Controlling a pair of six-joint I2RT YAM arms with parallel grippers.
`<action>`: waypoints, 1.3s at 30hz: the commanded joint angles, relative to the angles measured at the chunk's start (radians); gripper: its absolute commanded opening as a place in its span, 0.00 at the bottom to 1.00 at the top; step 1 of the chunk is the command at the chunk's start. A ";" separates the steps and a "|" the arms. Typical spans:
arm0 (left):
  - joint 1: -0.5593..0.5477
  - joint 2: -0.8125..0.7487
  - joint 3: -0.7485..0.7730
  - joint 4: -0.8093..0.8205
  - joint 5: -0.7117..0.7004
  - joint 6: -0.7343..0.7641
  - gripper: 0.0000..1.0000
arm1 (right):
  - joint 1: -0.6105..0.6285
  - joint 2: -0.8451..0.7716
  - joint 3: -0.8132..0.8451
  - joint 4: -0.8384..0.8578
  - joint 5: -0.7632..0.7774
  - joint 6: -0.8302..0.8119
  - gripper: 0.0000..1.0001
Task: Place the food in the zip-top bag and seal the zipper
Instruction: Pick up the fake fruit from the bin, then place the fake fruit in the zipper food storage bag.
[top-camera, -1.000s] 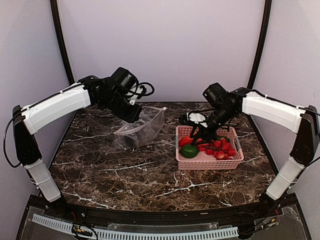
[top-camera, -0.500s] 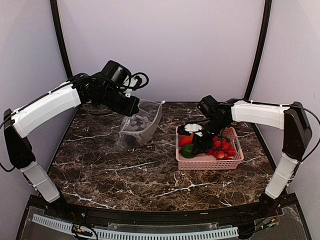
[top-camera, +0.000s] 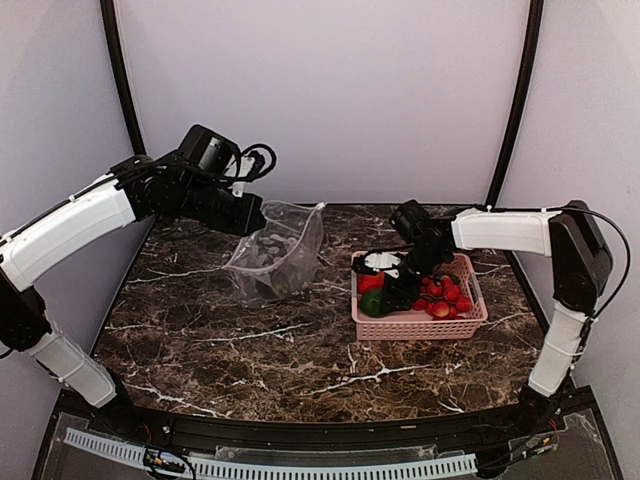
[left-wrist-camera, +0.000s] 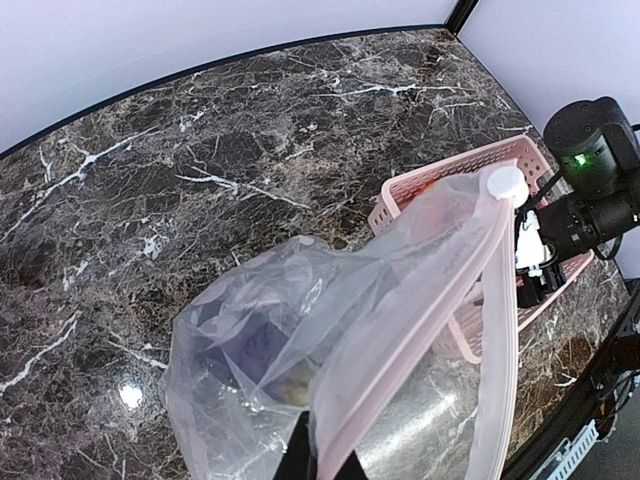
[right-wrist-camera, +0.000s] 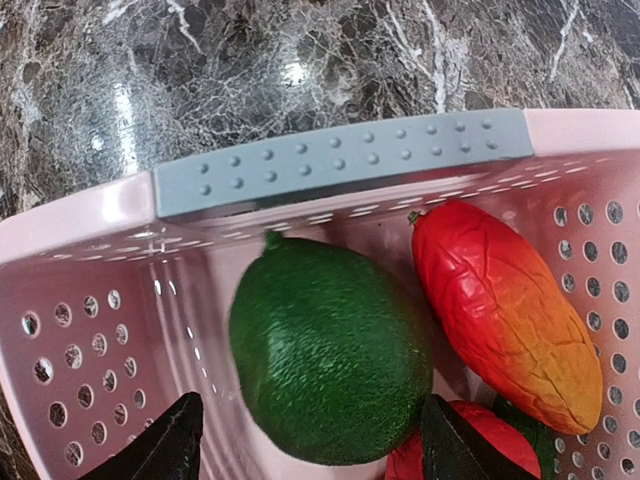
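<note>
At upper left, my left jaws clamp the zip-top bag (top-camera: 280, 255). Right jaws stand apart astride the green pepper (right-wrist-camera: 330, 365).

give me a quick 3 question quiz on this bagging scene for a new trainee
1. True or false: the left gripper holds the clear spotted plastic zip-top bag by its edge.
2. Which item sits between the open fingers of the right gripper? A: a yellow banana. B: the round green toy fruit. C: a blue cup.
3. Fill in: the orange-red long toy piece lies in the ___.

Key: 1 true. 2 B. 3 pink plastic lattice basket.
</note>
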 joint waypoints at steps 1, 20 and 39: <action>0.004 -0.058 -0.030 0.029 0.010 -0.021 0.02 | -0.005 0.046 -0.018 0.018 -0.016 0.028 0.72; 0.003 -0.097 -0.121 0.118 0.062 -0.057 0.03 | 0.000 0.044 -0.009 0.018 -0.095 0.053 0.43; 0.003 0.007 0.015 0.123 0.147 0.037 0.03 | -0.018 -0.283 0.212 -0.179 -0.360 0.045 0.38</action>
